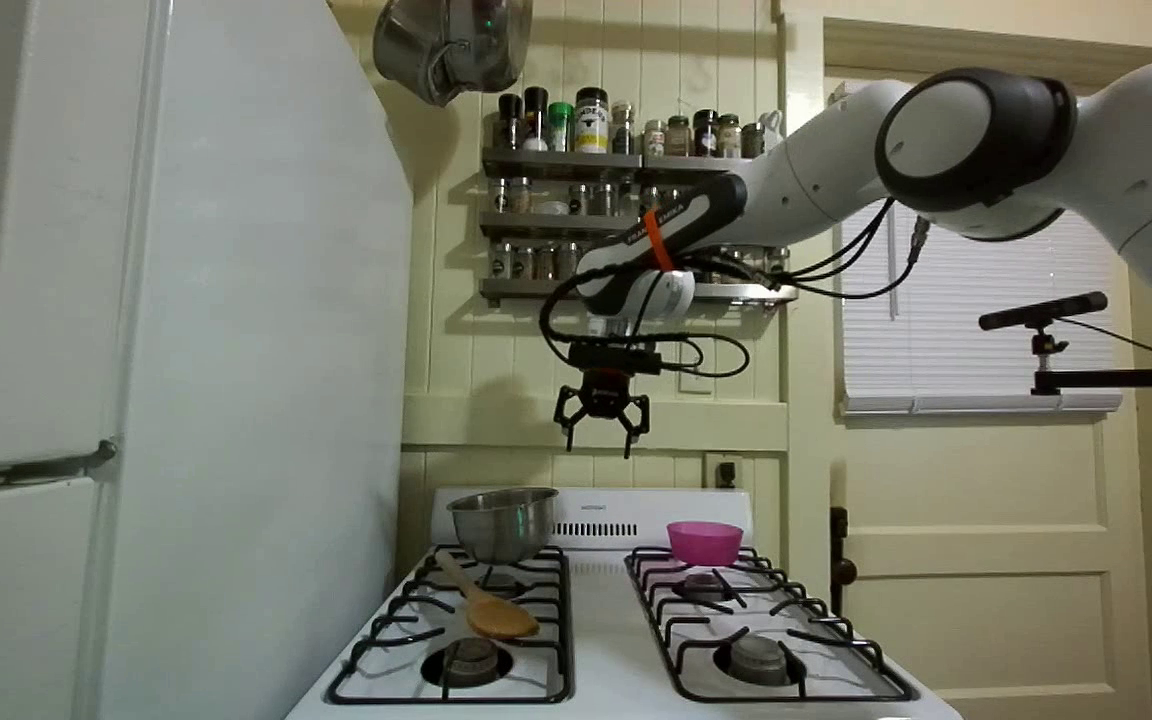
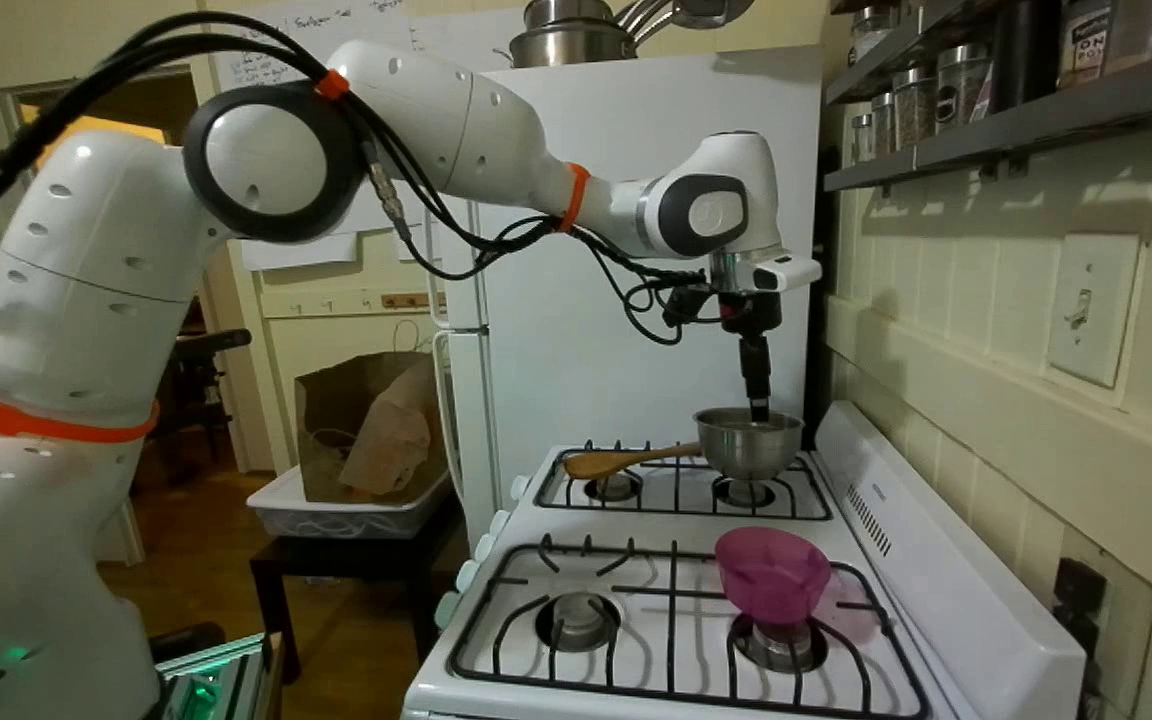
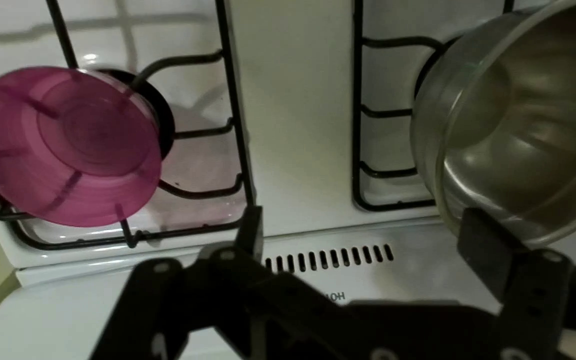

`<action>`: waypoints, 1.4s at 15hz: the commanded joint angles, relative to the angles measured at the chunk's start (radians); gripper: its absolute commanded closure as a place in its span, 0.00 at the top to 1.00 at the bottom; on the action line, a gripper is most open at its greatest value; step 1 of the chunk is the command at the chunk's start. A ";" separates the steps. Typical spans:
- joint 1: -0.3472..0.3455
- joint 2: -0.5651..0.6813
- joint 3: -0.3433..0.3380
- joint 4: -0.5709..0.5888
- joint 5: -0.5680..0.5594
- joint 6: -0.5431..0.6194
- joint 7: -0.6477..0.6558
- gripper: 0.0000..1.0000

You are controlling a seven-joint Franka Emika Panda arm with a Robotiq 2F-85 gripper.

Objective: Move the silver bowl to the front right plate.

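Silver bowl [image 1: 504, 528]: located on the left grate [image 2: 678, 488] over the rear left burner [image 2: 744, 494], rim facing up. Front right burner [image 1: 758, 658]: set within the right grate [image 2: 673, 630], well apart from the silver bowl. Tool [image 1: 598, 453]: directed downward, fingers [image 3: 488, 250] spread wide, holding nothing. In an exterior view, the tool hangs higher than the silver bowl and to the right of it, with a visible gap between the two. In the wrist view, one finger hides part of the silver bowl's rim. Pink bowl [image 1: 704, 543]: located over the rear right burner [image 1: 706, 586]. Spoon [image 1: 501, 618]: laid on the left grate, head toward the front; the handle ends beside the silver bowl, and contact between them cannot be determined. White panel [image 1: 651, 503]: located behind both bowls. Shelves [image 1: 561, 165]: mounted above the panel, carrying jars [image 1: 591, 122].
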State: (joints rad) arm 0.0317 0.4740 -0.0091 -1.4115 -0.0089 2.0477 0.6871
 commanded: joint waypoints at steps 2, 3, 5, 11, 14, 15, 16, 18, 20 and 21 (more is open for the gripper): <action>0.017 0.137 -0.005 0.139 0.027 0.072 -0.085 1.00; 0.016 0.156 0.000 0.155 0.040 0.086 -0.106 1.00; 0.013 0.191 0.014 0.185 0.067 0.100 -0.160 1.00; 0.014 0.262 0.036 0.257 0.127 0.074 -0.255 1.00; 0.013 0.285 0.042 0.279 0.142 0.062 -0.271 0.91; 0.014 0.292 0.042 0.286 0.144 0.059 -0.273 0.73; 0.013 0.298 0.044 0.291 0.148 0.059 -0.277 0.66; 0.013 0.305 0.045 0.295 0.154 0.051 -0.281 0.49; 0.013 0.313 0.047 0.300 0.158 0.043 -0.283 0.43; 0.014 0.314 0.046 0.299 0.156 0.041 -0.282 0.41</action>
State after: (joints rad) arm 0.0420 0.7589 0.0372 -1.1559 0.1125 2.1298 0.4273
